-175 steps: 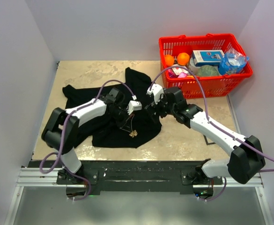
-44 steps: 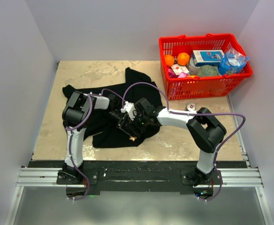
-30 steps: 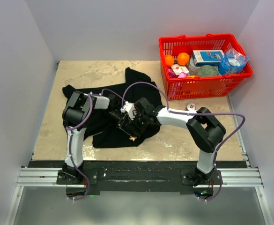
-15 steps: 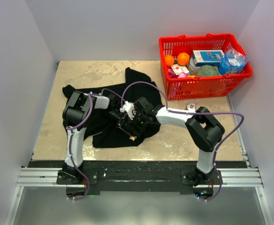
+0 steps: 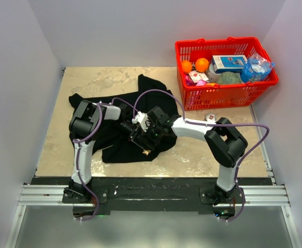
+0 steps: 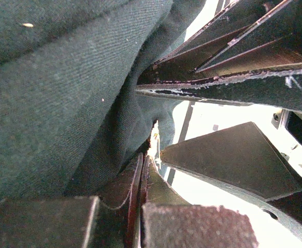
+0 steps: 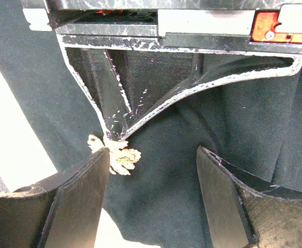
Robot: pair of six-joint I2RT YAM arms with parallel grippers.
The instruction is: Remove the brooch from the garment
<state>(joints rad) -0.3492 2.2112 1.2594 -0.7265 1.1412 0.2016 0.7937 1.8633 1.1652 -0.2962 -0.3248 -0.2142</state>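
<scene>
The garment (image 5: 112,147) is a black T-shirt spread on the table, filling the left wrist view (image 6: 52,103) and the right wrist view (image 7: 254,119). The brooch (image 5: 146,152), a small gold leaf shape, is pinned near the shirt's front hem. My right gripper (image 5: 143,140) hangs open just over the cloth (image 7: 152,152), with the brooch (image 7: 118,157) next to its left finger (image 7: 78,196). My left gripper (image 5: 132,129) is shut (image 6: 143,157), its tip resting on the cloth right at the brooch. Whether any cloth is pinched is hidden.
A red basket (image 5: 212,95) with oranges, a box and packets stands at the back right. A small silvery round thing (image 5: 210,118) lies on the table in front of it. The right arm's elbow (image 5: 224,142) juts over the table's right side.
Since several seconds ago both arms have folded in, and the right gripper has come down over the brooch. Within the last second almost nothing moved.
</scene>
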